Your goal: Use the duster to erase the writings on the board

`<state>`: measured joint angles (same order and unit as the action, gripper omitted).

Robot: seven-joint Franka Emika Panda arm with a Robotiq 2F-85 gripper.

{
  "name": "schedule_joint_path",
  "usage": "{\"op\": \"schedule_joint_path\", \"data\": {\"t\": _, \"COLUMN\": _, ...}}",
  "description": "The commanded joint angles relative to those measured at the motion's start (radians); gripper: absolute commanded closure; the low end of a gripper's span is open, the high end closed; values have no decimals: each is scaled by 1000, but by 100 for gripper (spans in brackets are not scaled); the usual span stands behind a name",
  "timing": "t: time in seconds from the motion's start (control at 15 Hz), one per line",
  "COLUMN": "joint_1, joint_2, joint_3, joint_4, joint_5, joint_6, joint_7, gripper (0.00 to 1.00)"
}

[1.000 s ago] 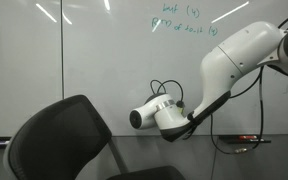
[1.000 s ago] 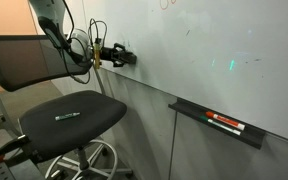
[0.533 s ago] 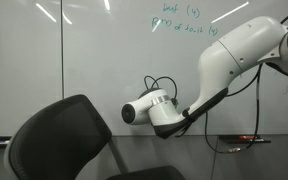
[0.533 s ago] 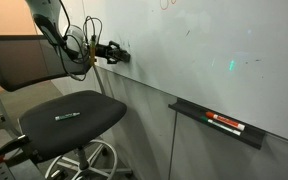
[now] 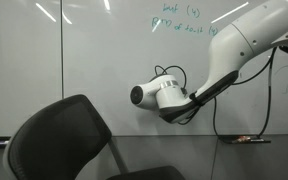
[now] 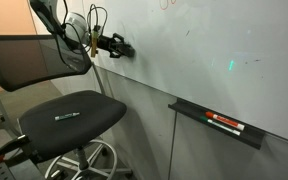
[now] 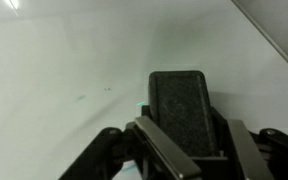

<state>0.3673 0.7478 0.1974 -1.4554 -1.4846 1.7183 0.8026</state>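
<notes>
Duster: the small dark rectangular duster block (image 7: 189,100) sits lengthwise between the jaws of the black Robotiq gripper (image 6: 116,46), which are pressed in on its two long sides. No gap is visible on either flank in the wrist view. Its working end points at the large glossy white whiteboard (image 5: 84,60). In an exterior view the tip appears to meet the panel, but firm contact cannot be confirmed.

Position: low on the board, well below the teal-green handwritten lines (image 5: 184,20) near the top edge. A faint orange-red scribble (image 6: 169,3) also sits high up. The surface around the duster shows a few small teal marks.

Handling (judgement):
- The block is probably light, with a stiff body and a softer wiping face.
- The side grip looks right, since it leaves the wiping face free.
- The glossy panel should offer little drag, so only modest pressure is needed.
- Pushing too hard could twist the block in the grip.

Surroundings:
- The white arm link and a loose black cable (image 5: 164,75) hang just behind the wrist.
- A black mesh office chair (image 6: 54,115) stands near, in front of the board.
- The narrow dark ledge (image 6: 189,110) holds red and green markers (image 6: 224,123), well apart from the gripper.

Next (judgement): lift the block toward the teal lines, with the face flat on the panel.
</notes>
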Motion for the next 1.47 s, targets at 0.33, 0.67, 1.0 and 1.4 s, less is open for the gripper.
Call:
{"op": "schedule_joint_path", "data": {"t": 0.33, "joint_1": -70, "joint_2": -353, "joint_3": 74, "joint_4": -421, "joint_5": 368, "joint_6": 53, "joint_7": -74, "gripper": 69}}
{"op": "schedule_joint_path", "data": {"t": 0.67, "joint_1": -22, "joint_2": -447, "joint_3": 137, "joint_4": -505, "joint_5": 629, "joint_6": 105, "joint_7": -103, "gripper": 69}}
{"op": "schedule_joint_path", "data": {"t": 1.0, "joint_1": 35, "joint_2": -491, "joint_3": 149, "joint_4": -546, "joint_5": 778, "joint_6": 129, "joint_7": -109, "gripper": 69}}
{"op": "schedule_joint_path", "data": {"t": 1.4, "joint_1": 42, "joint_2": -520, "joint_3": 137, "joint_4": -551, "joint_5": 859, "joint_6": 130, "joint_7": -120, "gripper": 69}}
